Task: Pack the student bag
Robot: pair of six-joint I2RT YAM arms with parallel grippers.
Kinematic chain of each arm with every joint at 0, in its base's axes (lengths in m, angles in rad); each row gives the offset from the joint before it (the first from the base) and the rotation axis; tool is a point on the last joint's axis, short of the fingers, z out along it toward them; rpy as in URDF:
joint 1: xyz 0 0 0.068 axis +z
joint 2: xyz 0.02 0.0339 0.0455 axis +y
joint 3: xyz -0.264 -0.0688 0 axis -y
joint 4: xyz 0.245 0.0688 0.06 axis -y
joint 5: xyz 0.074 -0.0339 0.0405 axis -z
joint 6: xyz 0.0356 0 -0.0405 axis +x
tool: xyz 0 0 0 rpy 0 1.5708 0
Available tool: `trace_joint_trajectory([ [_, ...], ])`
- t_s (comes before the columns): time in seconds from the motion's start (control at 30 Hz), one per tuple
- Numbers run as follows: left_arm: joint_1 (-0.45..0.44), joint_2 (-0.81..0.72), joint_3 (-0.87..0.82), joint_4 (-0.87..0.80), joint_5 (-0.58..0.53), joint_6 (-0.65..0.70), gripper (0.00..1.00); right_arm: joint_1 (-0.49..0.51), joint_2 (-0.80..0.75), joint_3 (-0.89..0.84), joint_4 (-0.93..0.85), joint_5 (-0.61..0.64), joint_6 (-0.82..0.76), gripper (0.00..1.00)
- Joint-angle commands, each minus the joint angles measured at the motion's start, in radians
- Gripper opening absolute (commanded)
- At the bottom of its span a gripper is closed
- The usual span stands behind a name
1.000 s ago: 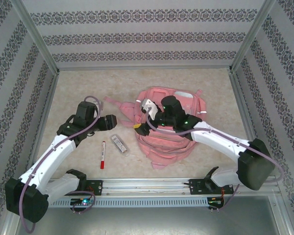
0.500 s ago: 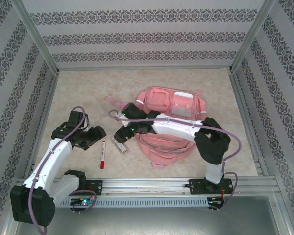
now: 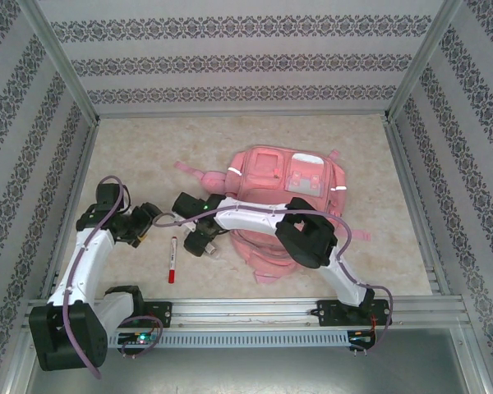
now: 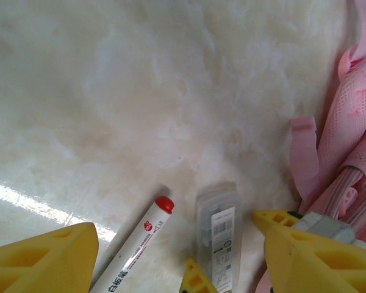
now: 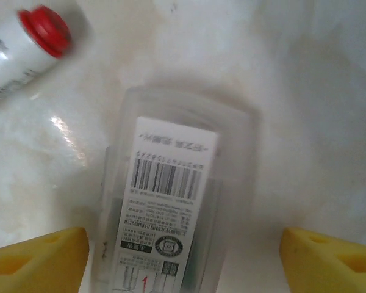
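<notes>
The large soft pink fabric backpack [image 3: 283,176] lies flat on the pale marbled worktop [image 3: 148,148], front pockets up, just to the right of the right gripper [image 3: 199,240] and further out from the bases. A second ago that gripper was over the backpack's left side. It has since swung left off the fabric, and the pockets and silver strips it had hidden are now open to view. The backpack itself seems not to have shifted.

The right gripper now hangs directly above a small clear plastic case with a barcode label [image 5: 171,201]. Its yellow fingers [image 5: 39,256] are spread wide, one on each side of the case, and grasp nothing. A white marker with a red cap [image 3: 172,258] lies on the worktop just to the left of the gripper.

The left gripper [image 3: 144,223] has drawn back toward the left and nearer its base. It sits left of the marker, spread and empty, and its wrist view looks across the marker and the case toward the backpack's mesh straps.

I read this as the right arm turning from the backpack to fetch the next item. A descent and a clench on the case should follow, then a carry back to the backpack's opening.
</notes>
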Motion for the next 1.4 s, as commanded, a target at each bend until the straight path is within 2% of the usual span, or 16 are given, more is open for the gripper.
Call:
trace_joint_trajectory([
  [0.0, 0.015, 0.000, 0.045, 0.016, 0.016, 0.066, 0.73, 0.012, 0.045, 0.024, -0.129, 0.024, -0.007, 0.74],
  [0.1, 0.015, 0.001, 0.059, 0.010, 0.015, 0.112, 0.73, 0.009, 0.023, 0.005, -0.114, 0.025, 0.002, 0.64],
  [0.17, 0.014, 0.002, 0.070, 0.010, 0.024, 0.136, 0.73, 0.009, 0.013, -0.002, -0.115, 0.005, 0.007, 0.53],
  [0.3, 0.013, 0.006, 0.088, 0.024, 0.066, 0.168, 0.73, 0.008, -0.028, -0.021, -0.118, -0.026, 0.030, 0.50],
  [0.4, 0.012, 0.009, 0.100, 0.068, 0.147, 0.197, 0.73, -0.001, -0.086, -0.040, -0.103, -0.066, 0.062, 0.43],
  [0.57, 0.010, 0.018, 0.151, 0.156, 0.247, 0.294, 0.71, -0.037, -0.210, -0.066, -0.114, -0.141, 0.144, 0.43],
  [0.67, -0.025, 0.032, 0.157, 0.299, 0.352, 0.395, 0.71, -0.081, -0.326, -0.128, -0.110, -0.198, 0.201, 0.43],
  [0.8, -0.148, 0.105, 0.180, 0.458, 0.420, 0.505, 0.73, -0.186, -0.511, -0.248, -0.116, -0.237, 0.258, 0.44],
  [0.93, -0.343, 0.215, 0.242, 0.483, 0.405, 0.772, 0.78, -0.374, -0.691, -0.376, -0.137, -0.246, 0.295, 0.43],
  [1.03, -0.472, 0.296, 0.263, 0.505, 0.385, 0.989, 0.78, -0.534, -0.805, -0.459, -0.143, -0.165, 0.318, 0.41],
  [1.17, -0.630, 0.397, 0.326, 0.476, 0.346, 1.227, 0.78, -0.724, -0.915, -0.549, -0.125, -0.127, 0.326, 0.41],
  [1.3, -0.788, 0.524, 0.456, 0.291, 0.203, 1.497, 0.79, -0.890, -0.995, -0.640, -0.081, -0.158, 0.346, 0.41],
  [1.37, -0.838, 0.579, 0.505, 0.225, 0.147, 1.589, 0.80, -0.937, -1.017, -0.666, -0.069, -0.165, 0.345, 0.41],
])
